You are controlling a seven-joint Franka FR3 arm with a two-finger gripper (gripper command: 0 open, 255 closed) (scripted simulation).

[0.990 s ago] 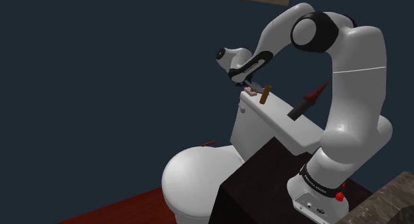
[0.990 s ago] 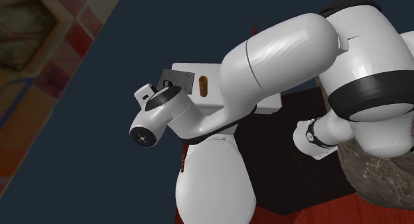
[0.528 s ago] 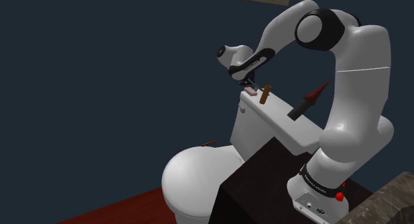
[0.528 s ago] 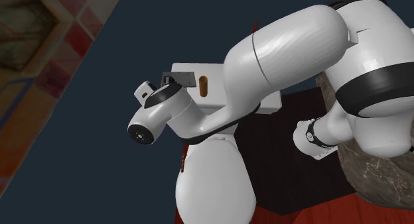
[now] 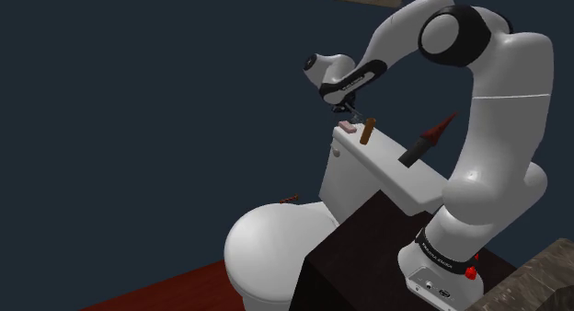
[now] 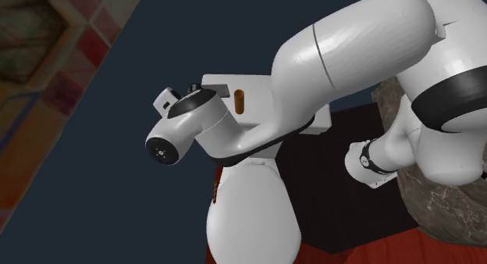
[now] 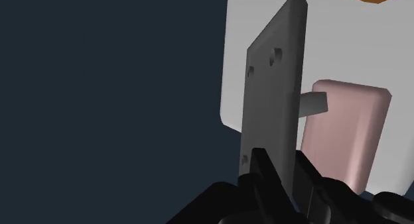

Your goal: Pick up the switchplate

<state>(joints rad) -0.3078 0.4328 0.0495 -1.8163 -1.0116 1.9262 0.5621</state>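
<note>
Jaws clamp one grey switchplate (image 7: 272,103); one pink block (image 7: 342,130) beyond.

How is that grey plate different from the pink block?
The plate is grey, thin and has small holes; the block is pink, thicker and plain. The plate stands on edge, clasped by the gripper; the block lies flat on the white tank. Both are roughly rectangular.

counted: grey plate (image 7: 275,97) 1 | pink block (image 7: 342,130) 1 | brown stick (image 5: 368,131) 1 | dark tool with red tip (image 5: 423,143) 1 | toilet (image 5: 267,254) 1 | robot arm (image 5: 501,125) 1 | black stand (image 5: 359,254) 1
</note>
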